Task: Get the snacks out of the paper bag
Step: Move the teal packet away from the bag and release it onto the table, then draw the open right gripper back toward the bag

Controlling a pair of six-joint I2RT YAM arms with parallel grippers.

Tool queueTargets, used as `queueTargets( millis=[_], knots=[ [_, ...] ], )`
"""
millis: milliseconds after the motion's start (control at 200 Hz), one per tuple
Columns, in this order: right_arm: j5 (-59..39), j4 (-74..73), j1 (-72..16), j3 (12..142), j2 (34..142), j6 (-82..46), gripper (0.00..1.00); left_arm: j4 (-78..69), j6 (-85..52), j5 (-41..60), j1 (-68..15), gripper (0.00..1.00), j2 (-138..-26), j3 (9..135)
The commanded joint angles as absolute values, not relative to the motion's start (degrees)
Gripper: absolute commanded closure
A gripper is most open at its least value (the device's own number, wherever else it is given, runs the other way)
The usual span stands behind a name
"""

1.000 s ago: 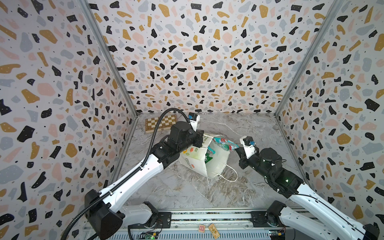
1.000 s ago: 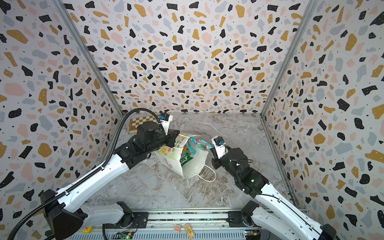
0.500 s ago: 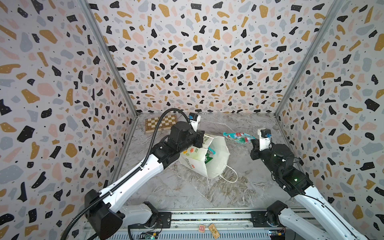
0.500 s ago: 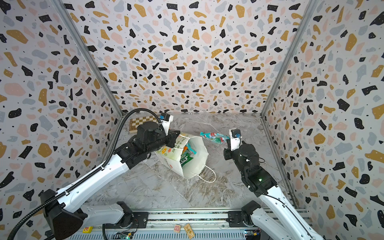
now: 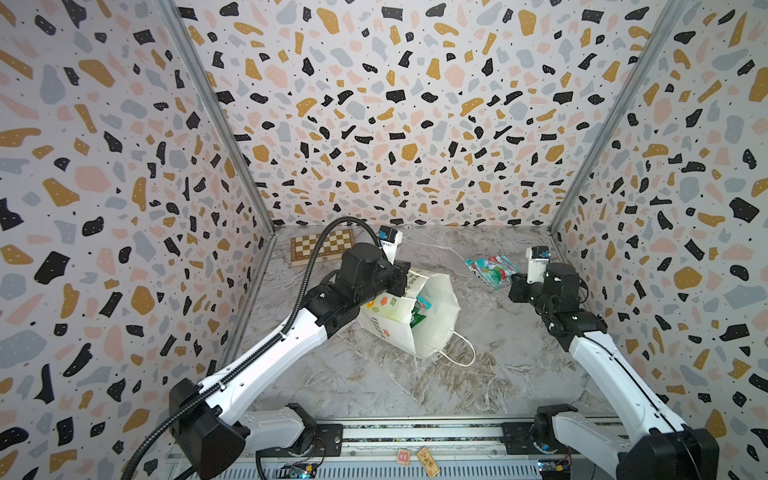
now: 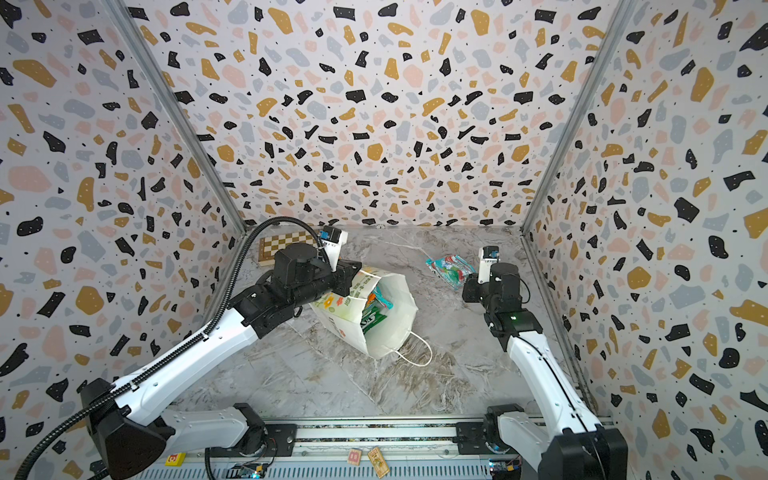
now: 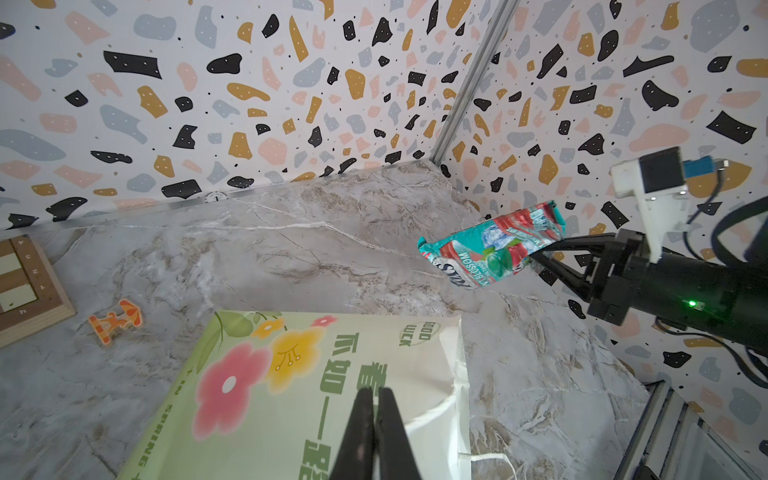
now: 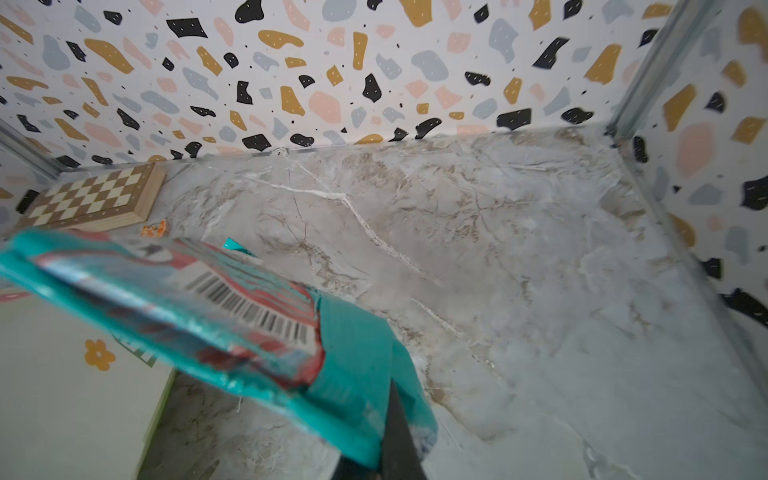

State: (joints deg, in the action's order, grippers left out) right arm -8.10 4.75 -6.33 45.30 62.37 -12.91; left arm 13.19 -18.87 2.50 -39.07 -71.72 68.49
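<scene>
Above the marble table, one snack is out and held up in the air.

The right gripper [image 5: 513,279] is pinched tight on the edge of a teal candy packet [image 5: 489,269], near the right wall and well apart from the paper bag [image 5: 432,307]. The left gripper [image 7: 376,395] is clamped on the bag's top edge. The bag leans over with its mouth open, and more packets [image 6: 372,312] show inside. I think the packets are light, crinkly and slippery, so a flat edge is best to pinch. The bag looks thin and easy to crumple. The table [image 5: 457,395] is smooth grey marble, with spotty walls [image 5: 374,124] around it and a chessboard [image 5: 322,245] in the far corner.
</scene>
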Motion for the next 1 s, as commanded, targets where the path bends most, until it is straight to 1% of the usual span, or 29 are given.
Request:
queueTargets(
  millis=[0,170,426,561,806,996],
  knots=[
    [-18.6,-4.4,-4.4,48.5,65.7,-17.2,1.0,9.8,-19.0,2.8,-39.2,1.0,-71.0,67.8],
    [-23.7,-10.9,-2.6,49.9,75.3,-21.5,1.0,9.5,-19.1,3.1,-39.2,1.0,-71.1,67.6],
    [-30.9,-23.8,0.2,51.5,91.4,-31.4,1.0,9.6,-19.1,3.1,-39.2,1.0,-70.8,67.5],
    [-37.2,-29.5,2.1,54.4,100.8,-36.5,1.0,9.6,-19.0,3.2,-39.2,1.0,-70.8,67.4],
    [-38.3,-31.4,2.4,57.8,109.9,-38.5,1.0,9.7,-19.0,3.1,-39.2,1.0,-70.8,67.4],
    [-39.4,-28.5,2.2,61.6,114.8,-37.1,1.0,10.1,-19.0,3.0,-39.2,1.0,-70.8,67.7]
  ],
)
